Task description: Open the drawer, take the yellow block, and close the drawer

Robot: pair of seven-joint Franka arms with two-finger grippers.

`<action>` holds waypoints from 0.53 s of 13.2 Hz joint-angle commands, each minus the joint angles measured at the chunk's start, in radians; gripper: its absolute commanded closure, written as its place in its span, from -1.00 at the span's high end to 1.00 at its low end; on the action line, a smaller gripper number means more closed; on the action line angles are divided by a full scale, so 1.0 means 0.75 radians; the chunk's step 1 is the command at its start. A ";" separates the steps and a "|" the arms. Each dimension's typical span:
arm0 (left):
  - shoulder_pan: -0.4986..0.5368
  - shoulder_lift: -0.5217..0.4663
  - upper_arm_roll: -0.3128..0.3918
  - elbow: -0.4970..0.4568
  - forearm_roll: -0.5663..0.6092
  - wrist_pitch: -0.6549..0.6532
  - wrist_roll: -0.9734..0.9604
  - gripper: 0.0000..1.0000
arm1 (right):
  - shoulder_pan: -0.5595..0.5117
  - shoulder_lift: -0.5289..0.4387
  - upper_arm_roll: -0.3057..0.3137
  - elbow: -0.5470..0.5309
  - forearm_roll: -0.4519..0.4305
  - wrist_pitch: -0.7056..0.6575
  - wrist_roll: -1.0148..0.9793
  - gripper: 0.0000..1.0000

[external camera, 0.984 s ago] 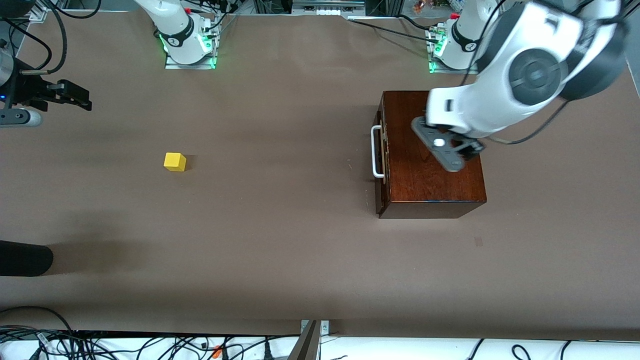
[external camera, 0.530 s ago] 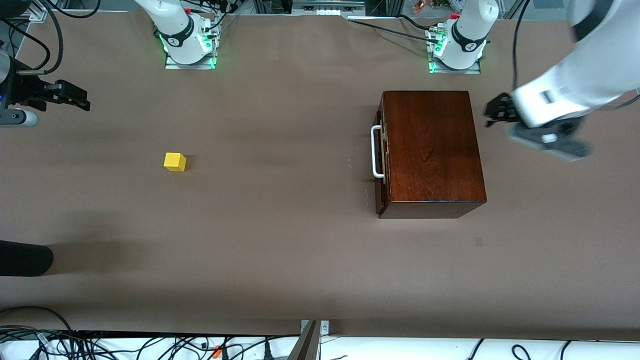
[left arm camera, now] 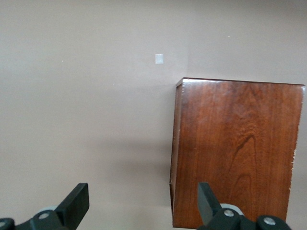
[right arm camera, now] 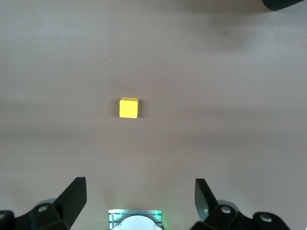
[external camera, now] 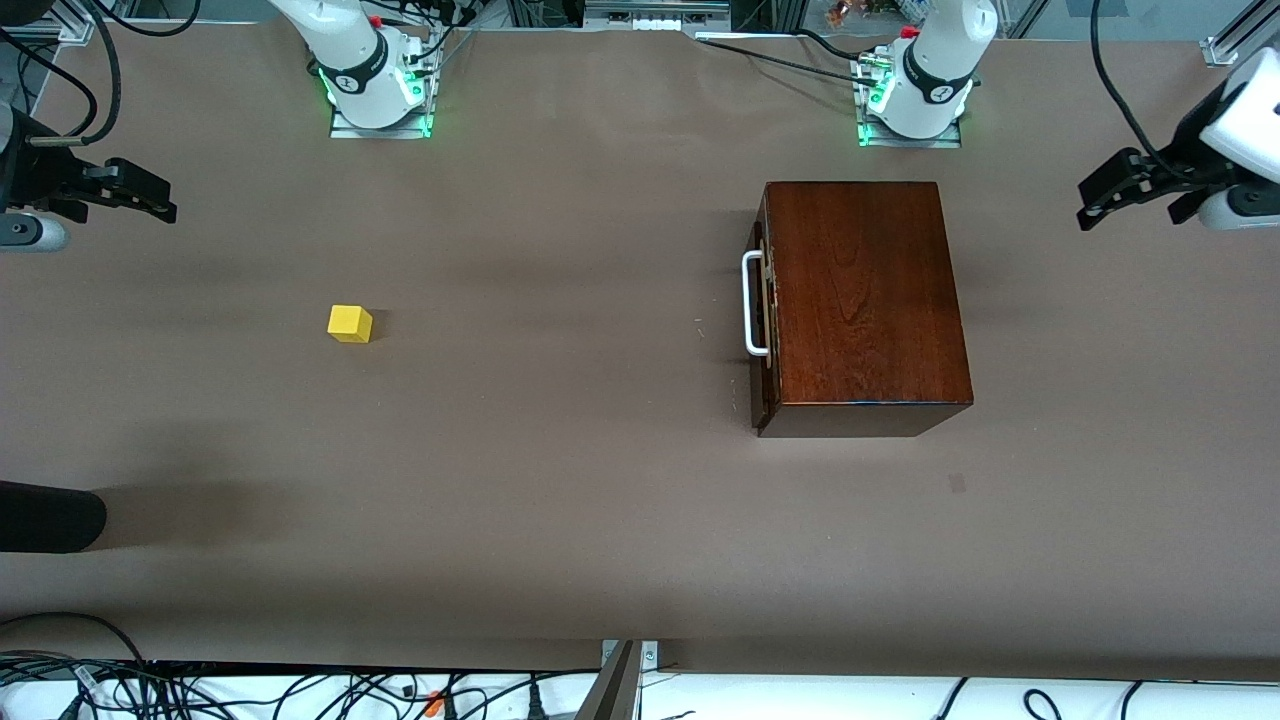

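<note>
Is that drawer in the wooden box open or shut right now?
Shut. The drawer front sits flush against the wooden box, no pale tray showing, only its white handle sticking out.

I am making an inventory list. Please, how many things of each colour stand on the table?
Yellow: 1, the small yellow cube.
Dark reddish-brown: 1, the glossy wooden box with white bar handle.
Black: 1, the cylinder at the left edge of the front view.
Total: 3.

The front view looks down from high across the surface [external camera: 600, 500], facing the arm bases. The left wrist view looks down on the wooden box [left arm camera: 235, 153], which the front view shares; the right wrist view looks down on the yellow block [right arm camera: 128, 108], likewise shared
</note>
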 commanded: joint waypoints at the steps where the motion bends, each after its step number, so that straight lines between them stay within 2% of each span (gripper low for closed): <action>1: -0.018 -0.019 0.037 -0.042 0.005 0.031 0.085 1.00 | -0.031 -0.012 0.026 0.016 0.023 0.012 0.022 1.00; 4: -0.065 -0.010 0.099 -0.042 0.003 0.027 0.158 1.00 | -0.031 -0.004 0.024 0.014 0.050 0.015 0.022 1.00; 7: -0.065 0.014 0.103 -0.024 0.001 0.025 0.145 1.00 | -0.031 -0.008 0.024 0.014 0.048 -0.004 0.020 1.00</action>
